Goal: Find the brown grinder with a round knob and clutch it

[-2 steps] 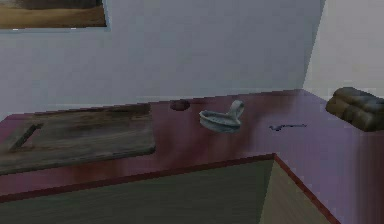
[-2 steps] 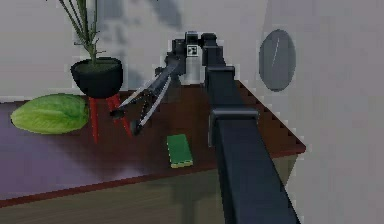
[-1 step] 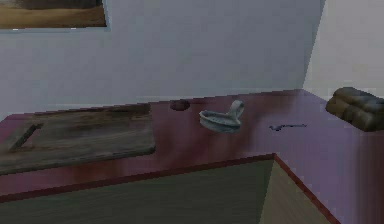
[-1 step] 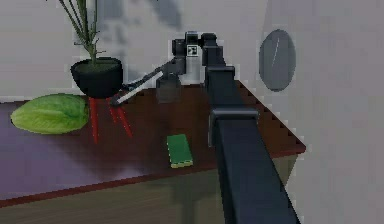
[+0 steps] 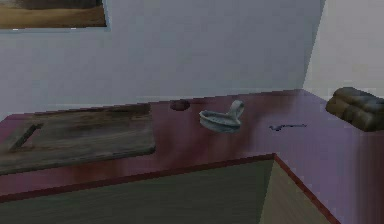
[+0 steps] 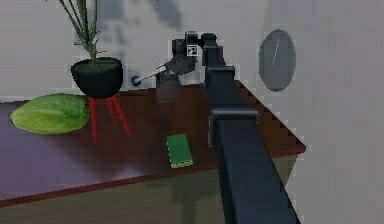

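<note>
In the arm side view, one dark arm (image 6: 235, 150) is rising from the bottom edge and hiding part of the counter (image 6: 60, 160). One flat green pad (image 6: 181, 150) is lying just beside it. Farther out, one green leafy head (image 6: 50, 113) is lying beside one red stand (image 6: 105, 112) that is carrying one black pot (image 6: 97, 75). The top edge is cutting off its plant (image 6: 85, 25).

Near the wall, one brownish upright thing (image 6: 168, 92) is standing on the counter at the pincer (image 6: 148, 74). Its top is hidden, so whether it is the grinder is hard to make out. Whether the pincer is gripping anything cannot be told.

In the forward view, one wooden board (image 5: 75, 135) is lying nearest. One pale dish (image 5: 218, 118) and one dark scrap (image 5: 285, 126), too small to name, are lying beyond it. The right edge is cutting off one brown lump (image 5: 357, 107).
</note>
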